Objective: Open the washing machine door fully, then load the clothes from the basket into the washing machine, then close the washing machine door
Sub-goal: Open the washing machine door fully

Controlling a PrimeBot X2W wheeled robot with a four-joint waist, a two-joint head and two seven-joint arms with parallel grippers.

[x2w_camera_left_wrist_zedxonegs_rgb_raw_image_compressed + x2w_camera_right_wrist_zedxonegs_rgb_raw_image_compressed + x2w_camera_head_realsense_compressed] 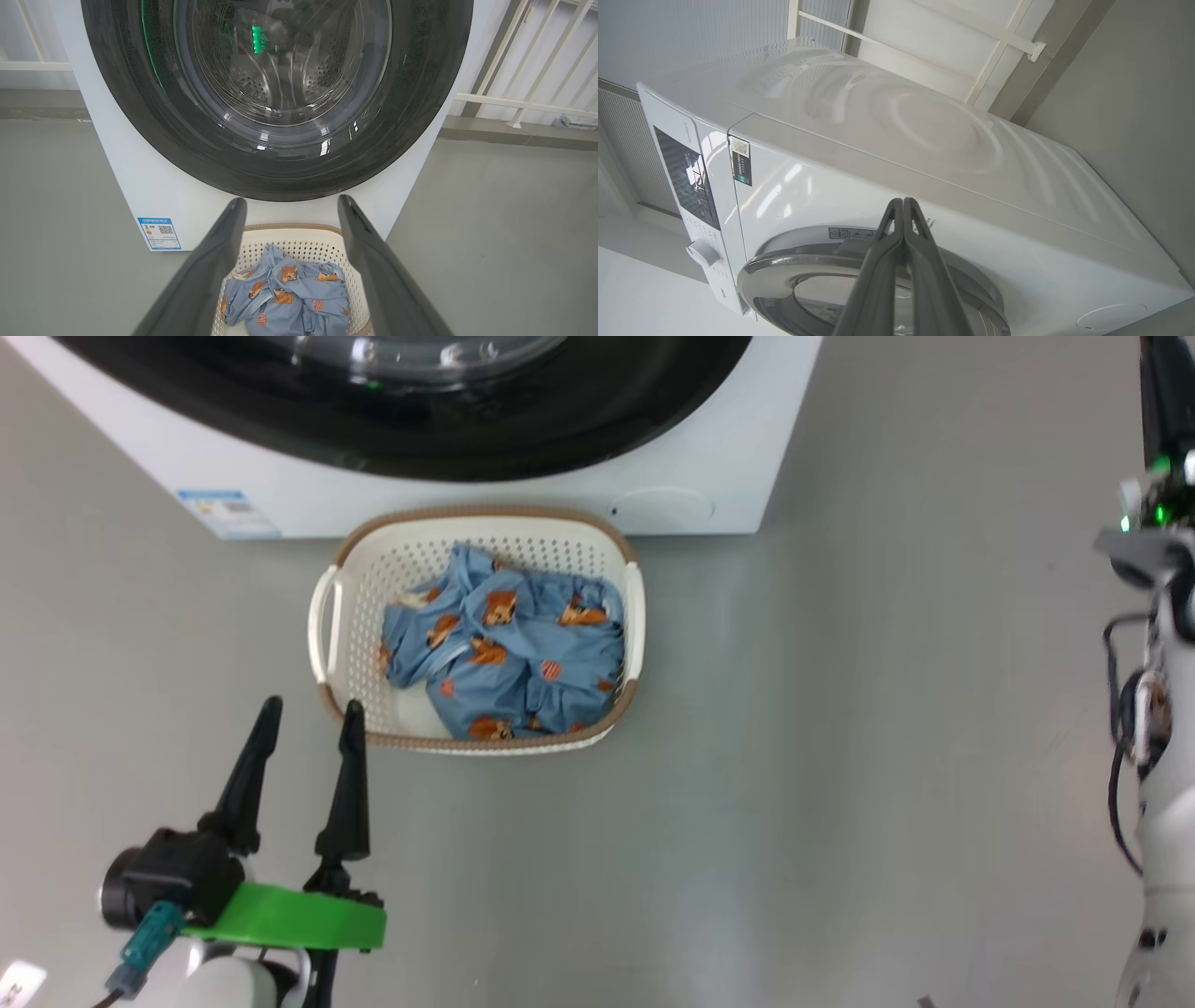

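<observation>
The washing machine (pixel 467 495) stands at the top of the head view, its glossy black door (pixel 411 420) shut. Through the door (pixel 280 93) the left wrist view shows the steel drum. In front of the machine, the cream basket (pixel 364 616) holds the light blue clothes (pixel 509 653). My left gripper (pixel 312 714) is open and empty, just left of the basket's near corner. From its wrist, the left gripper (pixel 292 203) points over the clothes (pixel 289 298) toward the door. My right gripper (pixel 903 201) is shut on nothing, its tips over the white front panel beside the door rim (pixel 775 270).
My pale right forearm (pixel 1158 859) rises along the right edge of the head view. Grey floor surrounds the basket and machine. A white railing (pixel 528 105) runs behind the machine. The control panel and knob (pixel 703 252) sit on the machine's front.
</observation>
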